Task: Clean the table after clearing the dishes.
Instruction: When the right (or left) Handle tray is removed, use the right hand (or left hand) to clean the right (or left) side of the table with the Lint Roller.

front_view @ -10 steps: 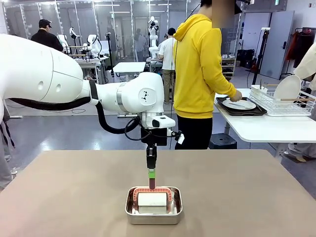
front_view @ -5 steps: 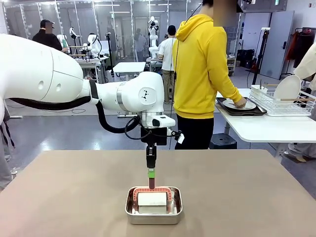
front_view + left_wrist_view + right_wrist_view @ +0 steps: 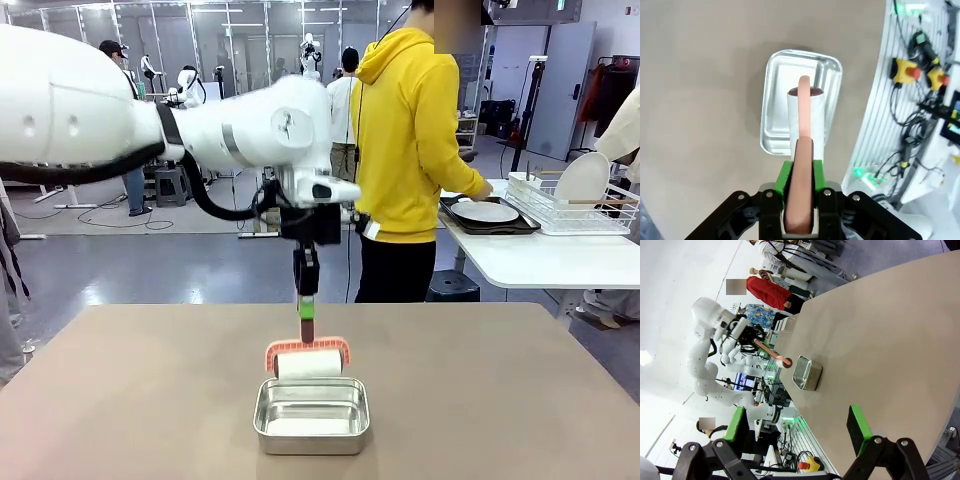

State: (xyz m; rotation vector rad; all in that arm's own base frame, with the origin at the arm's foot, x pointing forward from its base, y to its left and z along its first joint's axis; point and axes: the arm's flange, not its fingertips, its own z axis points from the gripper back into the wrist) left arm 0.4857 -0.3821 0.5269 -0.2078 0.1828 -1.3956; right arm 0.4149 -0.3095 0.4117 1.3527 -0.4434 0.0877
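Front view: the left end effector (image 3: 307, 322) is clenching the handle of a pink-framed roller (image 3: 308, 362). The roller is hanging just below it, above a steel pan (image 3: 311, 442) on the table (image 3: 130, 400). Far beyond and to its right, a white plate (image 3: 487, 211) is lying on a dark tray (image 3: 458, 222), with a person's hand (image 3: 482, 190) beside it.

Left wrist view: the green pads are pressing the handle from both sides, and the roller is hovering over the pan straight ahead.

Right wrist view: the right end effector (image 3: 797, 427) is standing released, gripping nothing, with the pan well ahead on the table.
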